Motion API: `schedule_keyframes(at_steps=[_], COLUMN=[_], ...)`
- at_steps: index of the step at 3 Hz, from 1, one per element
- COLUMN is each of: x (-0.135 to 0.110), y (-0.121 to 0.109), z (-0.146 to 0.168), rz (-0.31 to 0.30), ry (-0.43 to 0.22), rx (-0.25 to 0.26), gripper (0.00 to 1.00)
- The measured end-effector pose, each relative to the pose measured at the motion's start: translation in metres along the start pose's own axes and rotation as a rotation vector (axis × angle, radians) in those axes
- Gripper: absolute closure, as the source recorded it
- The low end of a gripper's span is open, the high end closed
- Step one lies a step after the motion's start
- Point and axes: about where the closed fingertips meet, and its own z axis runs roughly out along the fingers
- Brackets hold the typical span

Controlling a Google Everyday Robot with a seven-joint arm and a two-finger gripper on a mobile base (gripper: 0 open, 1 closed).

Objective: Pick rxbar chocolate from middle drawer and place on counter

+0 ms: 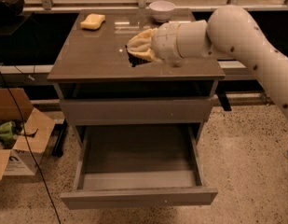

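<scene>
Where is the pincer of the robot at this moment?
In the camera view, the pincer is over the middle of the counter, to the right of the yellow sponge and just in front of the white bowl.
</scene>
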Motion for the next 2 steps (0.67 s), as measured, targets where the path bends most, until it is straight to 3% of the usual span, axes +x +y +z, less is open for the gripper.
schedule_keyframes(at_steps=[1, 2], x=[0.054, 0.063], y=[-0.021, -0.072], z=[0.047, 0.051], rz=[0.091, 0.168], ry=[-0.002, -0.037], rx=[-0.063, 0.0], gripper=[1.0, 1.0])
